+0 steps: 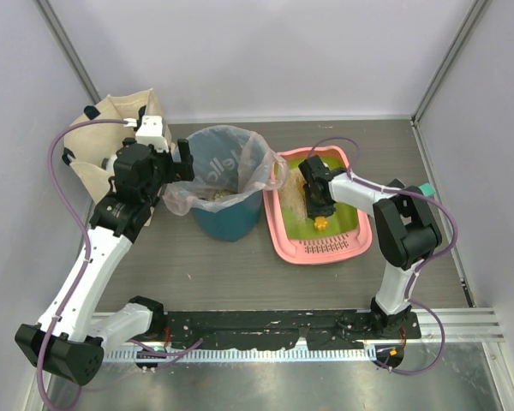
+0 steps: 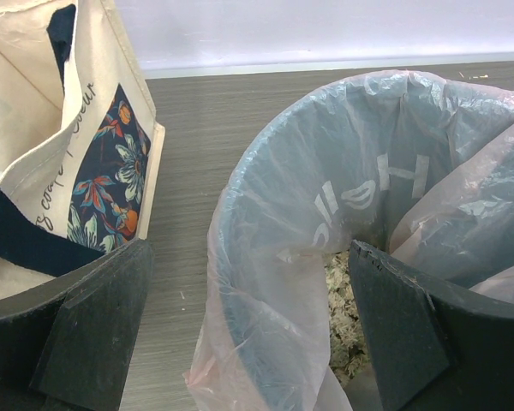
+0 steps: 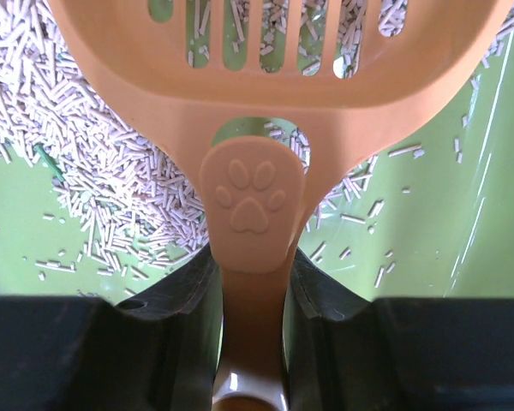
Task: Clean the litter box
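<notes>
Pale walls (image 1: 265, 51) close in three sides around me, with grey metal posts in the far corners. The counter (image 1: 206, 265) is dark grey with a wood grain, and a black rail runs along its near edge by my bases.

At the far left stands a cream tote bag (image 1: 98, 128) with navy straps. A navy floral panel sits on its side, next to cursive script that I can only read in part; one word looks like "coeur".

Just right of it is the teal bin (image 1: 227, 218), lined with a clear bag (image 1: 257, 167) that bears white letters, "ello" among them. Pale litter lies at its bottom.

The litter box (image 1: 325, 253) sits just right of the bin, pink-rimmed and green-floored, with its slotted ledge at the near end and beige pellets scattered inside.

My right pincer (image 3: 250, 291) is narrowed onto the handle of the orange scoop (image 3: 274, 77), which has a paw print embossed on it, above the pellets.

My left pincer (image 2: 248, 291) stands wide and holds nothing. It straddles the bin's left rim, one finger outside and one over the liner.
</notes>
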